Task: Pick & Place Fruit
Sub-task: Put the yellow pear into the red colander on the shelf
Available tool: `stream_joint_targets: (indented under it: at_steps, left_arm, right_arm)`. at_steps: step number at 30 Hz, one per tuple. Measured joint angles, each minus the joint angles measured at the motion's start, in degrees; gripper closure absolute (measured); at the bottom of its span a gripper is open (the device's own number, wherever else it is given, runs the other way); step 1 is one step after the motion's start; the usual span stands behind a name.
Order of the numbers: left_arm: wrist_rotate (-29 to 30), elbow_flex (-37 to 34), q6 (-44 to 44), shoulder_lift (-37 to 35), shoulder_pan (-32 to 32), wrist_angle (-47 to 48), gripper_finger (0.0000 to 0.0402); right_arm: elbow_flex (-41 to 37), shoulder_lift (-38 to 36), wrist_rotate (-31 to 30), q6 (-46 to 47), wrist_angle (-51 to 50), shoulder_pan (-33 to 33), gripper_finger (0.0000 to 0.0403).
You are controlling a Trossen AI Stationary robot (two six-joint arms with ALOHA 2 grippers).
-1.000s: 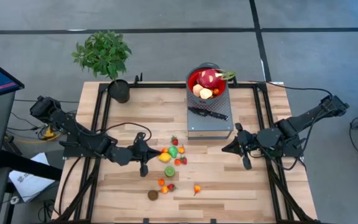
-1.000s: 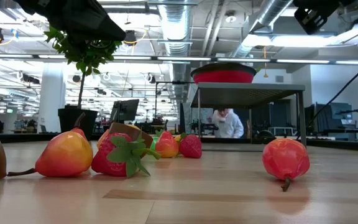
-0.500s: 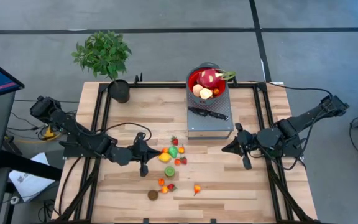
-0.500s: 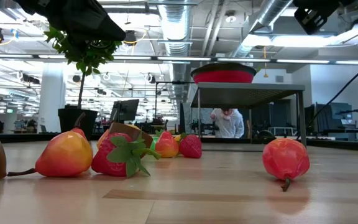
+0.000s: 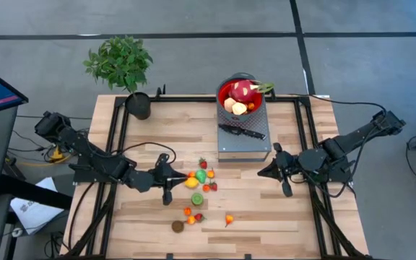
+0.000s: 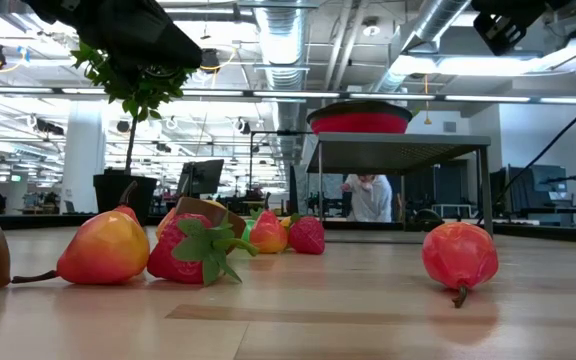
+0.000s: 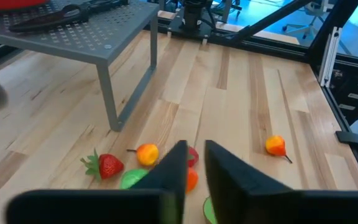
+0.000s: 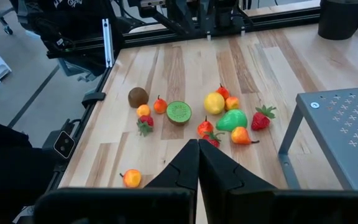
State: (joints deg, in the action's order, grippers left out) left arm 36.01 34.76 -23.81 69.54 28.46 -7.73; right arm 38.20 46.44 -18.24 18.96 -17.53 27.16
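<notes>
Small toy fruits (image 5: 199,182) lie loose on the wooden table's middle: a strawberry (image 7: 107,165), an orange one (image 7: 146,154), a green one (image 5: 201,175), a yellow one (image 5: 191,183), a brown one (image 5: 178,226) and a pear-shaped one (image 5: 228,219). The red bowl (image 5: 223,91) stands on a grey stand and holds the dragon fruit (image 5: 243,89) and other fruit. My left gripper (image 7: 196,163) hovers just left of the cluster with its fingers a little apart and nothing between them. My right gripper (image 8: 197,158) is shut and empty, right of the stand.
A black-handled knife (image 5: 243,132) lies on the perforated grey stand (image 5: 226,148) in front of the bowl. A potted plant (image 5: 125,68) stands at the far left corner. Black rails (image 5: 193,99) frame the table. Bare wood lies near the front edge.
</notes>
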Motion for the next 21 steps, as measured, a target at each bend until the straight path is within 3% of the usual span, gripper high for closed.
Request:
stream_joint_targets:
  at_steps: [13, 17, 21]
  left_arm:
    - [-0.05, 0.0, 0.0, 0.0, -3.01, 0.0, 0.0104]
    - [-0.05, 0.0, -0.03, 0.0, -3.42, -0.14, 0.0065]
    - [-0.38, 0.0, -0.7, 0.0, -3.42, -0.22, 0.0052]
  right_arm:
    - [0.0, 0.0, 0.02, 0.0, 0.01, 0.02, 0.04]
    - [0.0, 0.0, 0.02, 0.01, 0.01, 0.02, 0.04]
    - [0.0, 0.0, 0.02, 0.0, 0.01, 0.02, 0.04]
